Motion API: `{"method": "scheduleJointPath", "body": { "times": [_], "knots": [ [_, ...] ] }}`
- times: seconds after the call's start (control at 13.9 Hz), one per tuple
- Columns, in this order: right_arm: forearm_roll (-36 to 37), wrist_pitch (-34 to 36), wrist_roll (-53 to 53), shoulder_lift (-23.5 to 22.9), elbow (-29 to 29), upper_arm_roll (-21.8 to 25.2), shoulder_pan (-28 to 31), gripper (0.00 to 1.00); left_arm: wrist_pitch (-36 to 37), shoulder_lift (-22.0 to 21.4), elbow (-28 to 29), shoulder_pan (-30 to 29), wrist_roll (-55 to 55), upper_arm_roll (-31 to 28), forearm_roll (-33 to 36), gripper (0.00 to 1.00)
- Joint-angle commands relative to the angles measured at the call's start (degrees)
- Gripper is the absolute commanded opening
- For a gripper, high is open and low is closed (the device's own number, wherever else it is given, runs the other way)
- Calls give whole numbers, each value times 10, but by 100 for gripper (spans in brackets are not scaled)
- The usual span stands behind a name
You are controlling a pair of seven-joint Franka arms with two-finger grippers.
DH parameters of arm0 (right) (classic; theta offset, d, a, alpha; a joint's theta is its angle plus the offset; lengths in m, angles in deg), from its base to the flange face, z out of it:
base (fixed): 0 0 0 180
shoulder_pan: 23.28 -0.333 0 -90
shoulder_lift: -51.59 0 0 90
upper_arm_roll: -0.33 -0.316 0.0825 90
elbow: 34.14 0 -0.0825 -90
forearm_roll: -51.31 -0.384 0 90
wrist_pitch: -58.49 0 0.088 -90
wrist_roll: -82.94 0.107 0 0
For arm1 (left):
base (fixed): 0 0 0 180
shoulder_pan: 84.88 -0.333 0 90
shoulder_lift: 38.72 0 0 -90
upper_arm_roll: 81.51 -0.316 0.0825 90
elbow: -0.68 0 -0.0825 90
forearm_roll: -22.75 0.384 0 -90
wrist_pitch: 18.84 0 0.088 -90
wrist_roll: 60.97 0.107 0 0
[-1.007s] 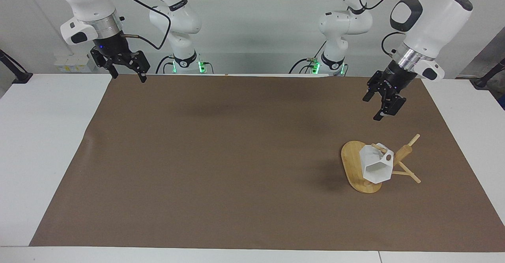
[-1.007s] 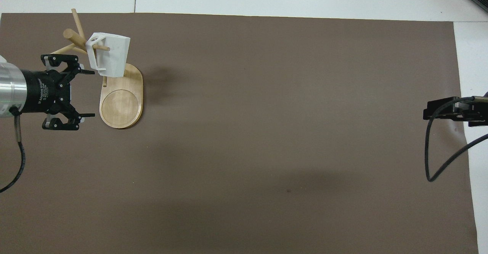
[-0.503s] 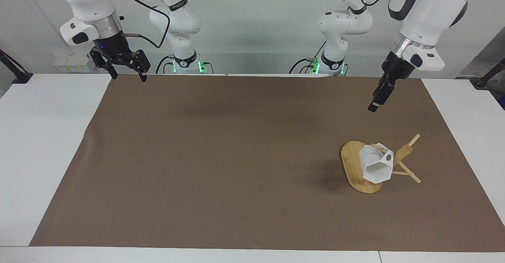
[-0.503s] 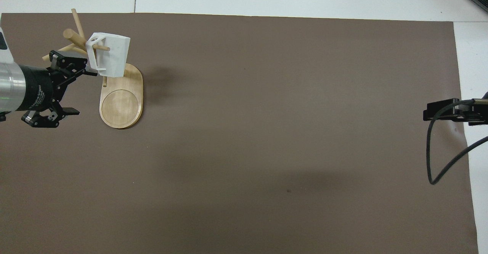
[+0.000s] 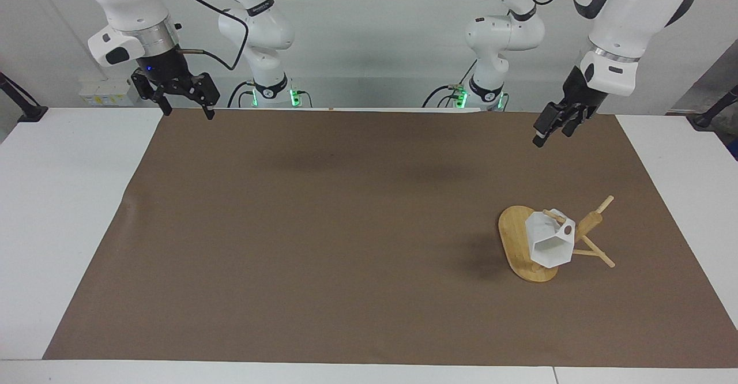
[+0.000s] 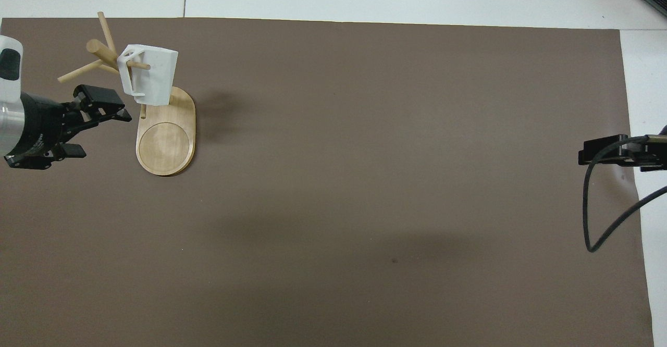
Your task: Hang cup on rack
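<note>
The white faceted cup (image 5: pixel 548 244) hangs by its handle on a thin peg of the bamboo rack (image 5: pixel 515 240), which stands on the mat toward the left arm's end. It also shows in the overhead view, the cup (image 6: pixel 152 76) above the rack's oval base (image 6: pixel 165 144). My left gripper (image 5: pixel 552 132) is open and empty, raised over the mat, clear of the rack and cup; it shows in the overhead view (image 6: pixel 101 134) too. My right gripper (image 5: pixel 189 113) is open and empty and waits over the mat's edge at the right arm's end.
A brown mat (image 5: pixel 346 228) covers most of the white table (image 5: pixel 57 211). The right arm's black cable (image 6: pixel 599 222) loops over the mat's edge.
My left gripper has risen and drawn back from the rack while its wrist turned. The cup stays hanging on its peg. The right arm has not moved.
</note>
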Motion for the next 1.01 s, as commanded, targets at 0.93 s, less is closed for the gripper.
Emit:
{"method": "scheduleJointPath", "body": {
  "times": [0.93],
  "knots": [
    [-6,4,-16,14,11,-2,8,100,157,58,-145,5,295,1,54,100]
  ]
}}
